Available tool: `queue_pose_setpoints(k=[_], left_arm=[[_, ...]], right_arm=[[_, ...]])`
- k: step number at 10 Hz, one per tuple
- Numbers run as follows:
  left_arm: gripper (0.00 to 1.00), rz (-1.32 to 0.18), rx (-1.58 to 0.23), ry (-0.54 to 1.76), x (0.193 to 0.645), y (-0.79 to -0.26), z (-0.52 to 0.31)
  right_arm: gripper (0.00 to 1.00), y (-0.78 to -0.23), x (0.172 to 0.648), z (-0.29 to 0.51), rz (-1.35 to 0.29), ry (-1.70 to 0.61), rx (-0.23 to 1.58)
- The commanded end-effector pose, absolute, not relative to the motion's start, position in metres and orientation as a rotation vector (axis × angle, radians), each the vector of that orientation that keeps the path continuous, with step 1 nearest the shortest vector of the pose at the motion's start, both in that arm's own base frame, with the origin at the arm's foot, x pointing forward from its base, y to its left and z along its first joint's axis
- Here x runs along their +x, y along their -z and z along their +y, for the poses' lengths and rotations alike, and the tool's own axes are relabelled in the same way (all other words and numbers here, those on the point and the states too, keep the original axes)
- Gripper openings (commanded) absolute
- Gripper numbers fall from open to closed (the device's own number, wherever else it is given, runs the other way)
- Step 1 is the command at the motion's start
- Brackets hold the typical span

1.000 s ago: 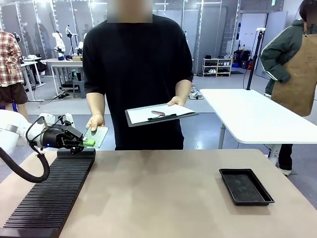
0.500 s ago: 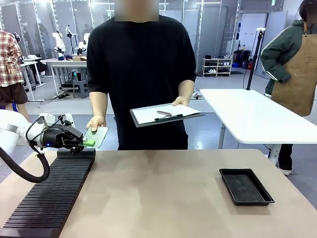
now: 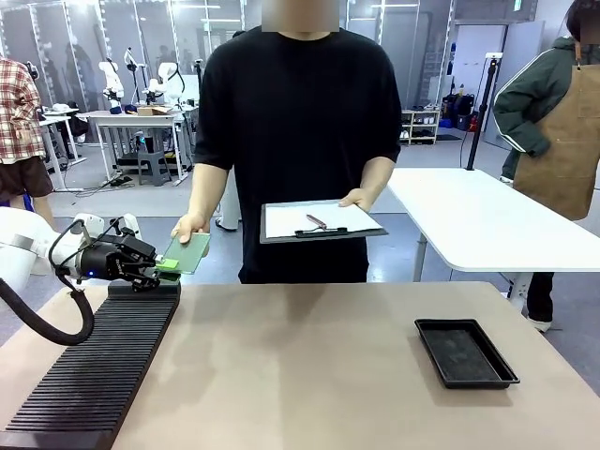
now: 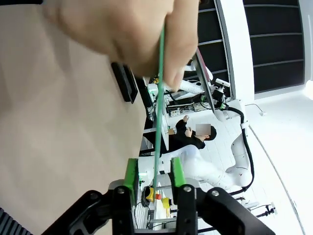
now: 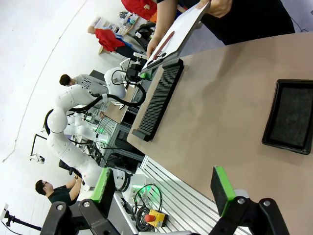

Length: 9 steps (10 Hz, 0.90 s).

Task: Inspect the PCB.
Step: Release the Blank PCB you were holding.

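Front, PCB (image 3: 187,251): in the air over the worktop's (image 3: 309,366) far left edge, tilted, between the person's hand (image 3: 190,228) and the left gripper (image 3: 161,270), seemingly for a handover.
Front, clipboard (image 3: 319,221): level in the person's other hand, likely for notes.
Left wrist, fingers (image 4: 130,174): released. The PCB (image 4: 159,122) runs edge-on between the pads with a gap on each side, and the hand (image 4: 122,34) pinches its far end.
Right wrist, right gripper (image 5: 161,188): fingers spread wide, empty, parked clear of the handover.
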<state>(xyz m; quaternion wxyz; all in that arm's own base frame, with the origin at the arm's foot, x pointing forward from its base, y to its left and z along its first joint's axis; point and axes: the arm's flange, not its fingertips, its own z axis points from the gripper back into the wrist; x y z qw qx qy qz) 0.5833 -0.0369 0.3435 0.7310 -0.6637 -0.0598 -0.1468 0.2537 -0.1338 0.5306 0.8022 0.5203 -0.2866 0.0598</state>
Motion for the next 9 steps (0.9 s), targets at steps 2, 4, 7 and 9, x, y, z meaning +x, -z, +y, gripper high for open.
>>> queue_pose_setpoints(k=[2, 4, 7, 9], left_arm=[[0.68, -0.119, -1.462, 0.354, 0.582, -0.348, -0.033], [0.68, -0.115, -1.461, 0.349, 0.582, -0.347, -0.032], [1.00, -0.127, -1.451, 0.348, 0.578, -0.347, -0.028], [1.00, -0.141, -1.377, 0.275, 0.578, -0.336, -0.027]], right_arm=[[1.00, -0.532, 0.255, -0.134, -0.630, -0.144, 1.116], [1.00, -0.532, 0.255, -0.134, -0.630, -0.144, 1.116], [1.00, -0.532, 0.255, -0.134, -0.630, -0.144, 1.116], [1.00, -0.532, 0.255, -0.134, -0.630, -0.144, 1.116]])
